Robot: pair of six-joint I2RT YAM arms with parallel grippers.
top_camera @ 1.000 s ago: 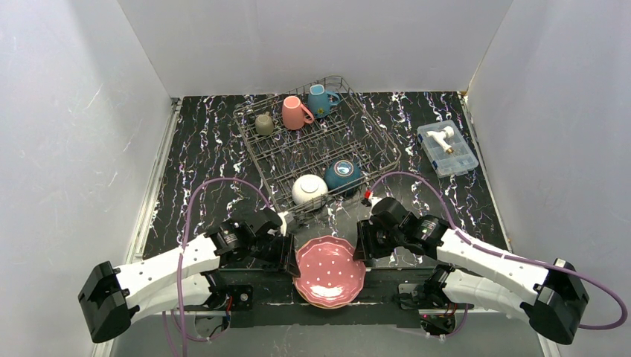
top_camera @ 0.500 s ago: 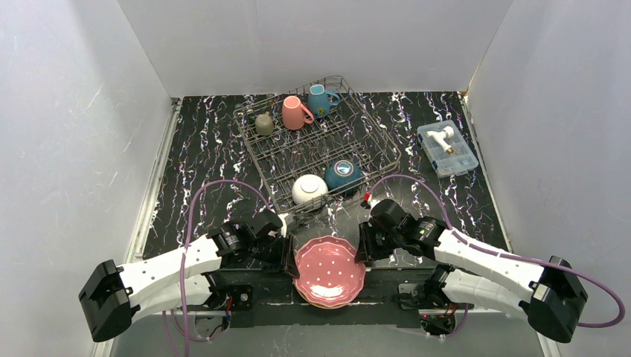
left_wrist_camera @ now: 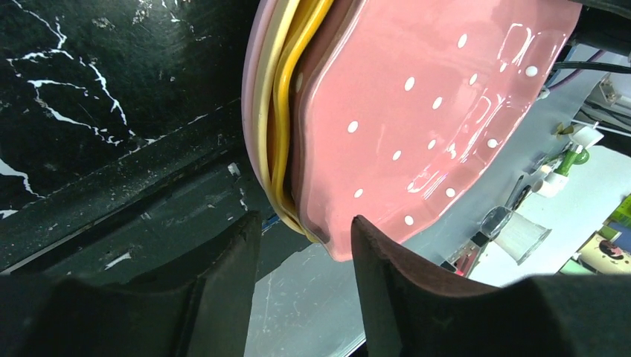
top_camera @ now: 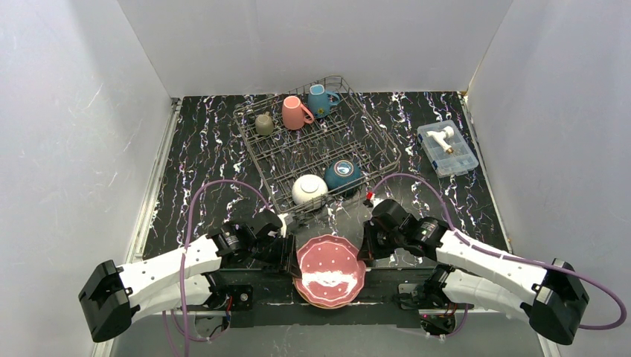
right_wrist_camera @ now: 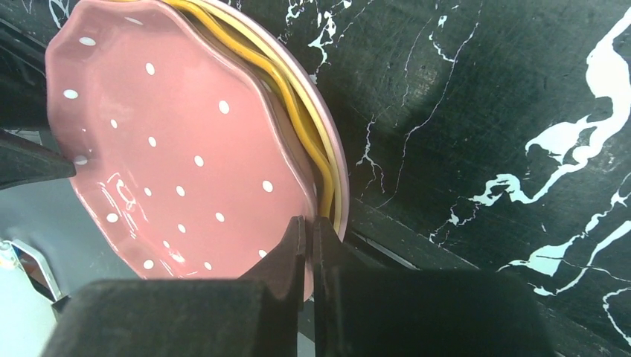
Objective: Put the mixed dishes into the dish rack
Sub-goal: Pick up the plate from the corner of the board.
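Observation:
A stack of scalloped dotted plates point(top_camera: 330, 271) lies at the table's near edge between my arms, with a pink plate point(right_wrist_camera: 171, 149) on top and yellow, orange and pale pink rims point(left_wrist_camera: 277, 111) under it. My right gripper point(right_wrist_camera: 309, 227) is shut on the top pink plate's right rim and holds that side tilted off the stack. My left gripper point(left_wrist_camera: 303, 232) is open, its jaws on either side of the stack's left edge without clamping it. The dish rack point(top_camera: 372, 141) holds a grey-olive mug point(top_camera: 264, 123), a pink mug point(top_camera: 296, 113), a blue mug point(top_camera: 321, 100), a white bowl point(top_camera: 309, 189) and a teal bowl point(top_camera: 342, 175).
A clear plastic box point(top_camera: 446, 147) with a white item stands at the back right. The rack's near corner is just beyond both grippers. White walls close in the table on three sides. The stack overhangs the table's front edge.
The top pink plate has tilted slightly in my right gripper and now shows a bright glare. Both arms have barely moved.

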